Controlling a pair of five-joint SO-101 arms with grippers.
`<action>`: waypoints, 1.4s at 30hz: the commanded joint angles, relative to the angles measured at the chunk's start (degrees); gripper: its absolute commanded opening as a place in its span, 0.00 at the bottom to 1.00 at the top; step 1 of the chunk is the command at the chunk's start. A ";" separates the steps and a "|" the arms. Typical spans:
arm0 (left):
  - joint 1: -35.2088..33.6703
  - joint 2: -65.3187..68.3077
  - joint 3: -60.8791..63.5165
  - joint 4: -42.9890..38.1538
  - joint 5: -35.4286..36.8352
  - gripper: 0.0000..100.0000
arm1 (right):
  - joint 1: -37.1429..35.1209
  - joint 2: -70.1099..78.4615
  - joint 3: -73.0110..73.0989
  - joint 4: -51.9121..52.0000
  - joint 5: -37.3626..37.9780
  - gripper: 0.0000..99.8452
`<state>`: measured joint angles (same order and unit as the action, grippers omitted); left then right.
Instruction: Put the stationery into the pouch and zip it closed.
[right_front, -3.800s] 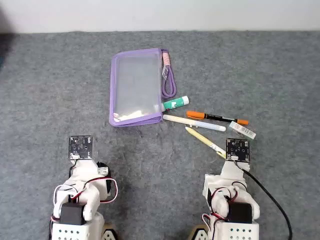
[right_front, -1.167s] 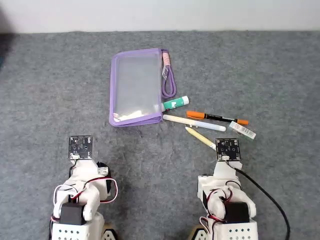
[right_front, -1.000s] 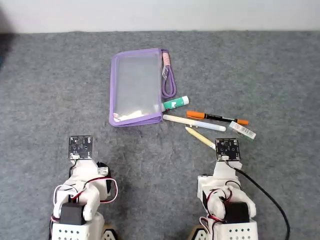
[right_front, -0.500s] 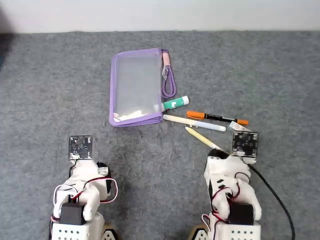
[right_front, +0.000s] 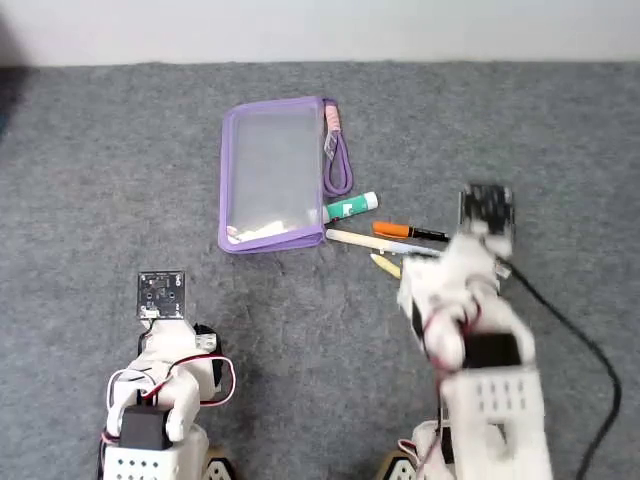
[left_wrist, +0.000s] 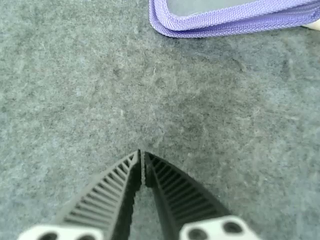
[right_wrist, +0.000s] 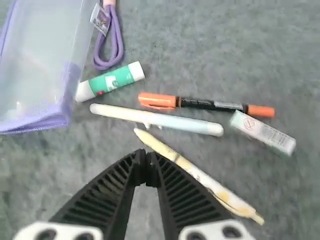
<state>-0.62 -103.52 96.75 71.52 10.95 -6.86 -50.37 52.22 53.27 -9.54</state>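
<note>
Grey felt-like tabletop (right_front: 100, 150) takes up most of the high view, and every item sits loose on it, so nothing looks packed yet. The right arm (right_front: 478, 330) stretches up the right half of that frame with its body covering the right end of the stationery pile, most likely because the pens are job one. The left arm (right_front: 165, 385) sits folded at the lower left, out of the way.

The pouch (right_front: 272, 175) lies flat at upper centre. It's a clear sleeve with purple edging, and its strap loop (right_front: 340, 165) spills off the right edge toward the pile. Can't tell if the zip is open, though something pale lies inside along the lower edge.

Just right of the pouch's lower corner the stationery is fanned out:
- a pale blue pen (right_wrist: 156, 120) and an orange marker (right_wrist: 205, 103), nearly parallel
- a yellow pen (right_wrist: 195, 175), angled across below them in the high view
- a green glue stick (right_wrist: 110, 81), right up by the pouch corner
- a small white stick-like thing (right_wrist: 262, 132), off the marker's far end

The right end effector (right_wrist: 146, 161) hangs by the far end of the yellow pen, jaws pressed together and holding nothing, so it would need to spread before any pick. The left end effector (left_wrist: 142, 159) is pressed together too and empty, over bare tabletop with the pouch corner ahead of it, probably parked there to steady the pouch later
</note>
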 joint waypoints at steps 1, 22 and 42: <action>-0.26 -1.14 -0.31 0.44 -0.44 0.01 | -0.92 18.86 -14.07 -2.33 -0.70 0.01; -0.26 -1.14 -0.31 0.44 -0.44 0.01 | -9.10 87.60 -79.47 -2.33 4.31 0.22; -0.26 -1.14 -0.31 0.44 -0.44 0.01 | -9.80 123.74 -125.54 14.11 12.92 0.00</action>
<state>-0.62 -103.52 96.75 71.52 10.95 -15.65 71.91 -68.13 63.56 2.24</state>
